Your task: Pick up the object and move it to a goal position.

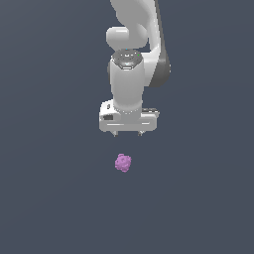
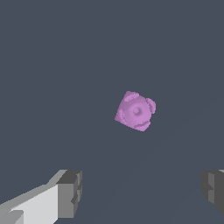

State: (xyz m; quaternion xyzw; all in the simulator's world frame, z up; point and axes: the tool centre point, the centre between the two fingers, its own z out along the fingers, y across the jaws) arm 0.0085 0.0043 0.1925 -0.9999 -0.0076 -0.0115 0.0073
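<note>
Item 1: the arm [image 1: 130, 79]. White Franka Panda, entering from the top of the exterior view and hanging straight down. Rounded white joint housings stacked one above another, with a dark grey cap on the lower joint and a grey band on the side toward the exterior view's right. A broad white hand block sits at the low end.

Item 2: the gripper [image 1: 128, 133]. Mounted under the hand block, pointing down. In the exterior view only two short dark tips show below the white block, set well apart. In the wrist view the two fingers [image 2: 70, 193] appear as grey ridged pads at opposite sides of the picture, one on a white carrier, the other cut off by the edge. Jaws stand wide apart, with nothing between them and nothing touching either pad.

Item 3: the object [image 1: 123, 162]. Small pinkish-purple blob, lumpy, roughly round, with knobs on its surface and a round boss facing the wrist camera [image 2: 136, 110]. Much narrower than the hand block. In the exterior view it lies below the gripper, clear of the tips, and slightly toward the exterior view's left of the gripper's midline. In the wrist view it sits between the lines of the two fingers, separate from both.

Item 4: the surface [image 1: 44, 198]. Plain dark blue-grey ground filling both views, uniform, with no visible edge or marking. Whether the object rests on it cannot be told for certain.
</note>
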